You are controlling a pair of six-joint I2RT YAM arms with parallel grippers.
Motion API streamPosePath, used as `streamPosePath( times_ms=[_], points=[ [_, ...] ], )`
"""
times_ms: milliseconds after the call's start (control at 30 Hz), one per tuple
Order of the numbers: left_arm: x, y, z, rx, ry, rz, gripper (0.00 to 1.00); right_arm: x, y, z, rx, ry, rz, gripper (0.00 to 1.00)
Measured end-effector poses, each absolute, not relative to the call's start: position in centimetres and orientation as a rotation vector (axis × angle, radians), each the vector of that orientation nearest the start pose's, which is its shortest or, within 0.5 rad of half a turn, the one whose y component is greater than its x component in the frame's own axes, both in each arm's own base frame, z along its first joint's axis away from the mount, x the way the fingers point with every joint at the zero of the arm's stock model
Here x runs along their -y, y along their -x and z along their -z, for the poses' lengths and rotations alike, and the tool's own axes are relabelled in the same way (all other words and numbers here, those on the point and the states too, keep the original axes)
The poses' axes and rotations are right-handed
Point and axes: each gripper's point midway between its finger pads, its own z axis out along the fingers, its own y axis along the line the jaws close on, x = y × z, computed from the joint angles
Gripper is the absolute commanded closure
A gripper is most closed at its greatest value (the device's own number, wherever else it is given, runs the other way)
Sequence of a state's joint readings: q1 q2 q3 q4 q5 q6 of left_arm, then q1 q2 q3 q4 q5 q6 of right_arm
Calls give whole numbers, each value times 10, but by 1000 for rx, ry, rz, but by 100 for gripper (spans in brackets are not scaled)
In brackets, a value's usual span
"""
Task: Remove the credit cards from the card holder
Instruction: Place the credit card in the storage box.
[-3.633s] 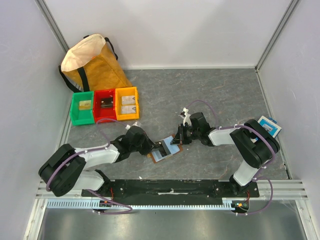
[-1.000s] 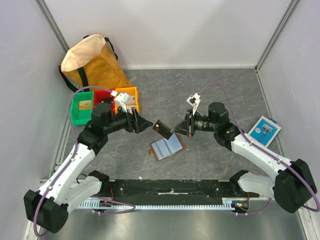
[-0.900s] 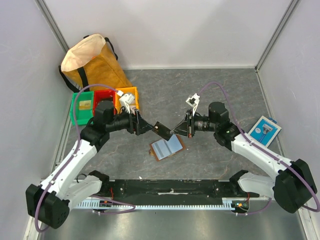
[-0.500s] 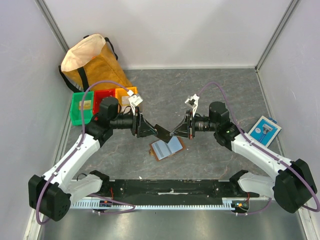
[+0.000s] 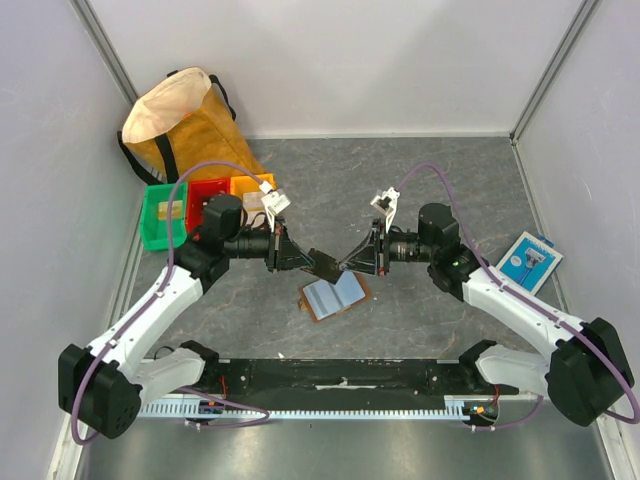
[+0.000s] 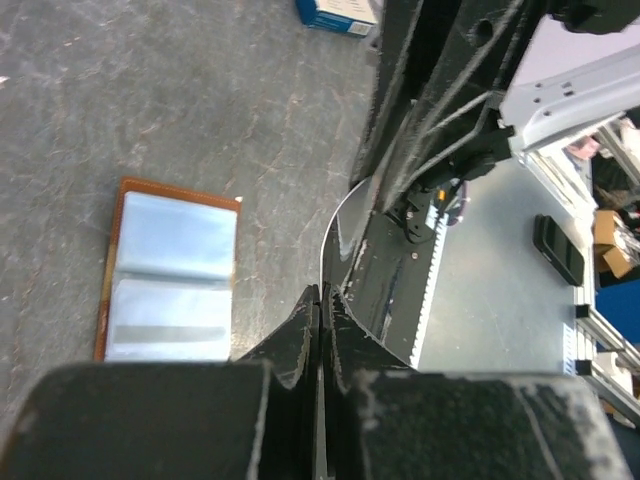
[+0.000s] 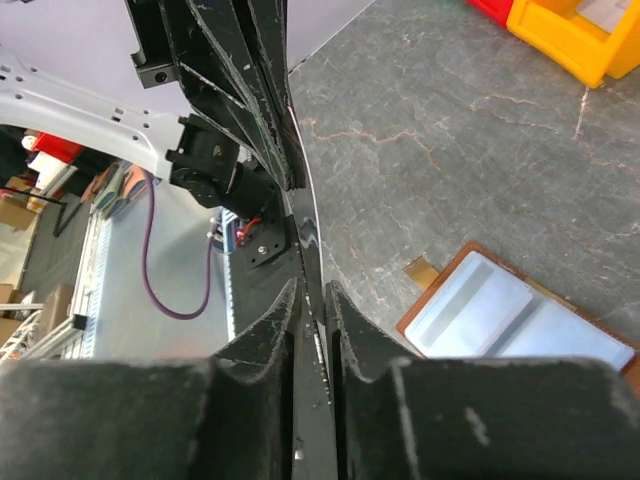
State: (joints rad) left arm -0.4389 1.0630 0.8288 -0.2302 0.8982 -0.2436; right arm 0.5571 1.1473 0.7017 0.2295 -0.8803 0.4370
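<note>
A dark credit card [image 5: 325, 264] hangs in the air between both grippers, just above the card holder [image 5: 333, 295]. The card holder lies open on the table, pale blue-grey inside up, brown rim showing. My left gripper [image 5: 308, 260] is shut on the card's left end. My right gripper [image 5: 345, 264] is opening at its right end. In the left wrist view the jaws [image 6: 325, 292] pinch the card [image 6: 323, 250] edge-on, with the card holder [image 6: 165, 270] below left. In the right wrist view the jaws [image 7: 313, 285] stand slightly open around the card [image 7: 308, 250], with the card holder [image 7: 510, 310] at lower right.
Green [image 5: 165, 215], red [image 5: 207, 200] and yellow [image 5: 250, 195] bins stand at the left, behind my left arm, with a brown bag [image 5: 185, 125] beyond them. A blue-and-white packet [image 5: 530, 260] lies at the right wall. White walls close the table on three sides.
My left arm rose from near the card holder to the card held up by my right gripper and shut on its free end. The right gripper rose too. The card holder stayed put.
</note>
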Motion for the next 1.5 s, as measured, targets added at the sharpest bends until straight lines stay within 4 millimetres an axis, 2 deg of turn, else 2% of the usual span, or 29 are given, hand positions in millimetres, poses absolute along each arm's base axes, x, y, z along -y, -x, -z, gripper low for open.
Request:
streamPosePath(
  times_ms=[100, 200, 267, 400, 567, 700, 867, 1000, 1067, 1167, 1367, 1500],
  points=[
    [245, -201, -226, -1977, -748, 1275, 98, -293, -198, -227, -1799, 777, -1434, 41],
    [226, -218, -217, -2040, -643, 1157, 98, -290, -204, -225, -1811, 738, -1393, 26],
    [210, -231, -210, -2081, -560, 1061, 98, -287, -209, -223, -1821, 703, -1356, 16],
    [166, -257, -196, -2188, -359, 833, 98, -280, -217, -213, -1857, 636, -1276, 3],
    [108, -287, -191, -2275, -121, 545, 98, -272, -216, -196, -1913, 588, -1141, 2],
    [52, -312, -186, -2326, 86, 353, 98, -275, -206, -198, -1900, 612, -1059, 2],
    [-8, -337, -189, -2339, 269, 204, 98, -274, -203, -199, -1883, 620, -994, 2],
    [-39, -360, -192, -2338, 340, 158, 98, -272, -203, -193, -1894, 622, -955, 2],
    [-48, -375, -189, -2350, 347, 155, 98, -271, -204, -190, -1900, 620, -941, 2],
    [-55, -402, -175, -2393, 338, 166, 98, -269, -206, -188, -1904, 619, -924, 2],
    [-51, -440, -135, -2480, 314, 272, 98, -269, -207, -181, -1920, 632, -906, 2],
    [-42, -452, -116, -2506, 298, 366, 98, -269, -209, -173, -1945, 641, -890, 2]
  ],
)
